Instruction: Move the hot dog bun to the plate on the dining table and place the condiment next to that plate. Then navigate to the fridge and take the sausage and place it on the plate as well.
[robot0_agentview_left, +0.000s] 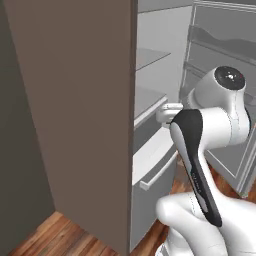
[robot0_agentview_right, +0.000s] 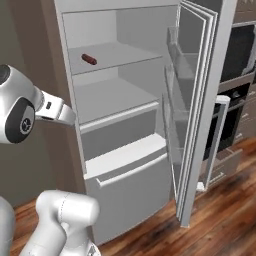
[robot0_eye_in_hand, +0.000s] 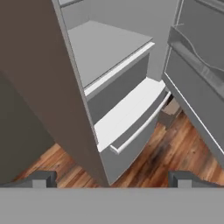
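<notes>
Since the base is parked in front of the open fridge (robot0_agentview_right: 125, 125), the drive to it looks finished — by my reading the task is in its last leg, the fetching of the sausage. Whether the bun and the condiment reached the dining table cannot be judged from these views; neither they nor the plate are to be seen. The sausage (robot0_agentview_right: 89, 59), a small dark red-brown roll, lies on the upper shelf (robot0_agentview_right: 117, 55) of the fridge, toward its left side and fairly far back, untouched and well apart from the arm. The fridge door (robot0_agentview_right: 197, 100) stands swung wide to the right, its door bins facing inward, so the way to the shelves is free. In the hand view the gripper (robot0_eye_in_hand: 113, 178) has its two dark finger tips spread as wide as they go, with nothing between them — it is released and carries nothing. That camera looks down at the middle shelf (robot0_eye_in_hand: 103, 46), the white bottom drawer (robot0_eye_in_hand: 131, 118) with its bar handle and the wooden floor (robot0_eye_in_hand: 170, 153), so the hand seems to sit low and near the fridge's left side wall (robot0_agentview_left: 75, 110), below the level of the sausage. What is left, as I judge it: raise and reach the hand to the upper shelf, close on the sausage, lift it out, drive back to the table and set it on the plate.
</notes>
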